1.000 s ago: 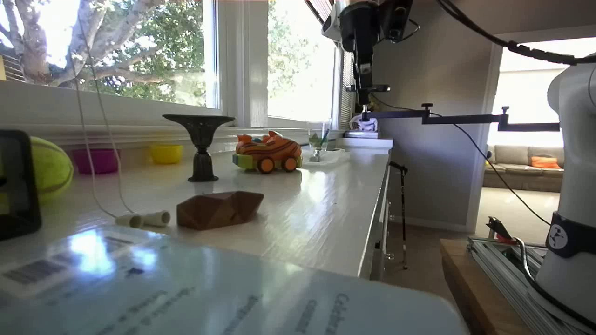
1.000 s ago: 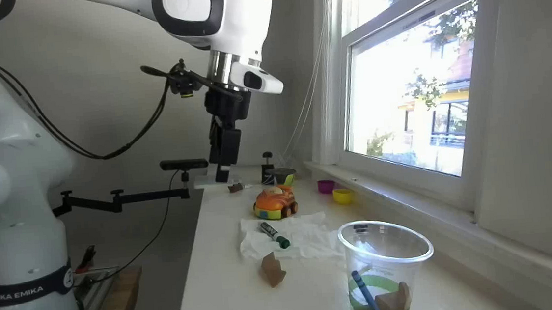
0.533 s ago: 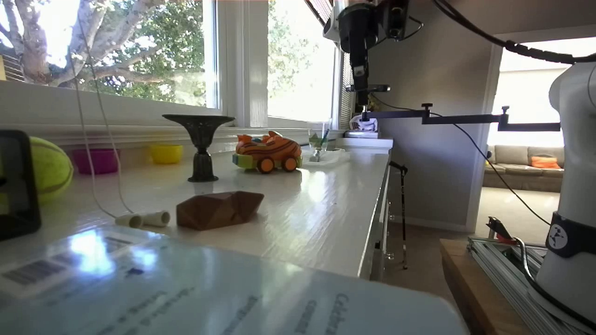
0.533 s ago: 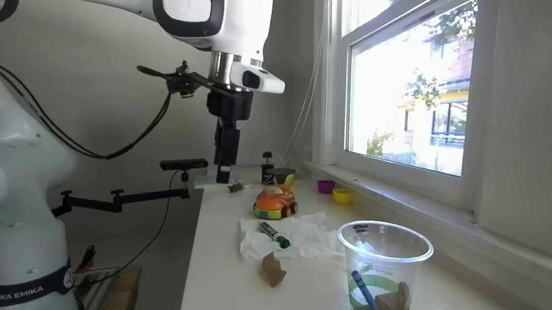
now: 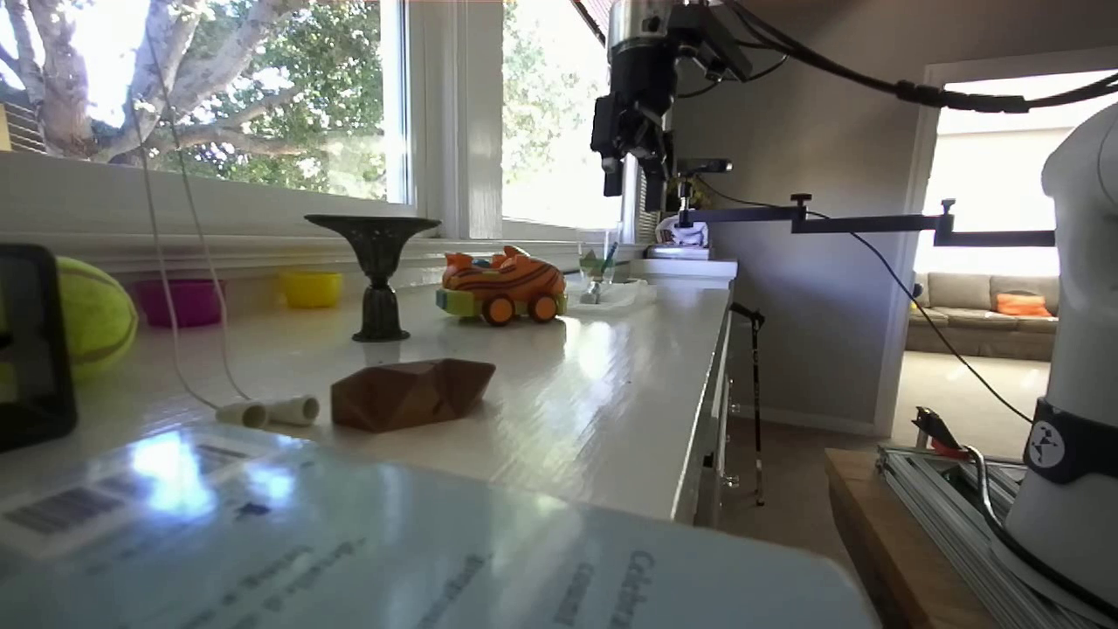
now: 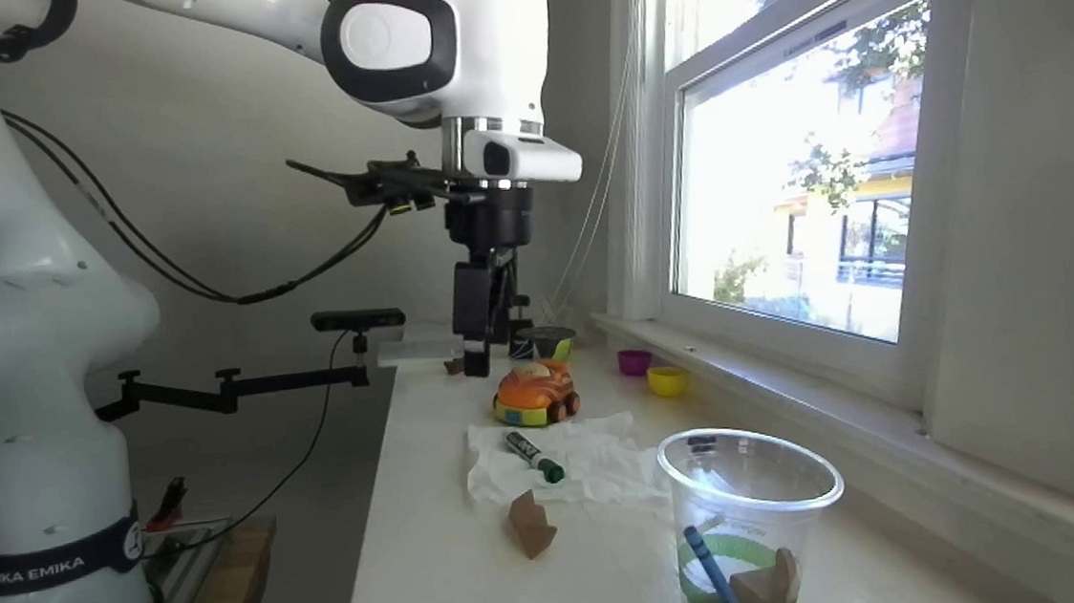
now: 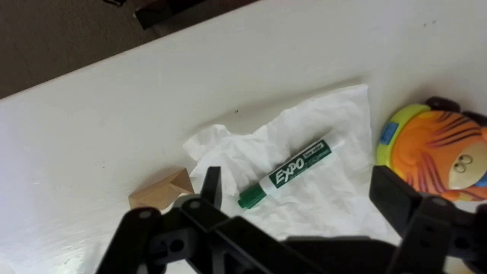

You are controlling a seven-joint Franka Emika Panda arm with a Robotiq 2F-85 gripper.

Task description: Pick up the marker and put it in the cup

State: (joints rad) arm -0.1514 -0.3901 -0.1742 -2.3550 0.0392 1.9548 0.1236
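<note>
The Expo marker (image 7: 293, 168) has yet to be grasped or placed: the Robotiq gripper (image 7: 296, 186) is held, spread and unladen, higher than the paper towel (image 7: 327, 207), near which the plastic cup (image 6: 746, 521) is stood and on which the marker is laid.

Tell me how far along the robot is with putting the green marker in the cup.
Done: only setup; the fingers stand open, with the green Expo marker roughly between them in the wrist view. In hand: positioning, apparently, as the fingers hang above the white counter, gripping nothing. Left: grasping, lifting, carrying and releasing; the marker lies on crumpled white paper, and none shows in the clear plastic cup.
</note>
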